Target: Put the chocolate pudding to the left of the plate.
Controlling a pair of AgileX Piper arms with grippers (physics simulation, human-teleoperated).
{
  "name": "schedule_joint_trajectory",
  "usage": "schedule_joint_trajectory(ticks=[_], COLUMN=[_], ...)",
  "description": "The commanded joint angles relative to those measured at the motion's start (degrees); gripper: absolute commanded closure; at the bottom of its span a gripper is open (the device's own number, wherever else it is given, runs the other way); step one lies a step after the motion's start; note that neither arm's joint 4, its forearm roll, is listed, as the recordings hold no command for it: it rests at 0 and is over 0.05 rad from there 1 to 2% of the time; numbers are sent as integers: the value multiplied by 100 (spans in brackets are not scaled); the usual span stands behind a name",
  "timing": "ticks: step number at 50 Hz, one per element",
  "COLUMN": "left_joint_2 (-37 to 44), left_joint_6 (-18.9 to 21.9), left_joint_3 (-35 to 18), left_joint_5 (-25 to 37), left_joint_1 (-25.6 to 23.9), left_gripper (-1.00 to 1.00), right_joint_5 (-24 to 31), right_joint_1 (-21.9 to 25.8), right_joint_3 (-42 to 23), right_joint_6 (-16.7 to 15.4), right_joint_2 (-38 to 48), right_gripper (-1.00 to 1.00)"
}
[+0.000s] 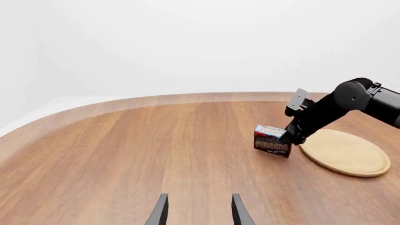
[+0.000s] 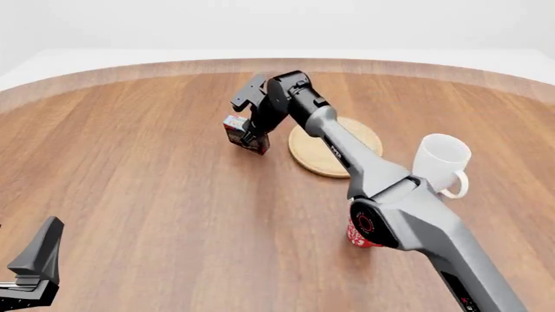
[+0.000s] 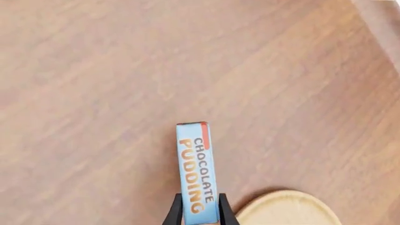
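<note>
The left tool (image 1: pixel 198 211) waits open, close by and low. Farther out, the right tool (image 3: pixel 198 210) pinches the pudding (image 2: pixel 244 134) just left of the plate (image 2: pixel 323 159). The box looks tilted, so if dropped it might tip onto the tabletop (image 2: pixel 156 195)

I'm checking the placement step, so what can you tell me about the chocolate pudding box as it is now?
The chocolate pudding is a small rectangular carton, dark brown on its faces, with a light-blue narrow side bearing dark "CHOCOLATE" and orange "PUDDING" lettering and a red corner. It stands on edge, slightly tilted, just left of the plate without overlapping it. The right tool is shut on one end. Whether it touches the table cannot be told.
</note>
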Motion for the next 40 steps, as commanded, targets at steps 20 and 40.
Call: schedule_joint_trajectory(ticks=[20, 40], left_joint_2=[0, 0], left_joint_6=[0, 0], left_joint_3=[0, 0], left_joint_5=[0, 0], left_joint_1=[0, 0], left_gripper=[-100, -100], right_joint_5=[90, 10], right_joint_1=[108, 91], right_joint_3=[-127, -96], right_joint_6=[211, 252], right_joint_2=[49, -526], right_gripper=[100, -100])
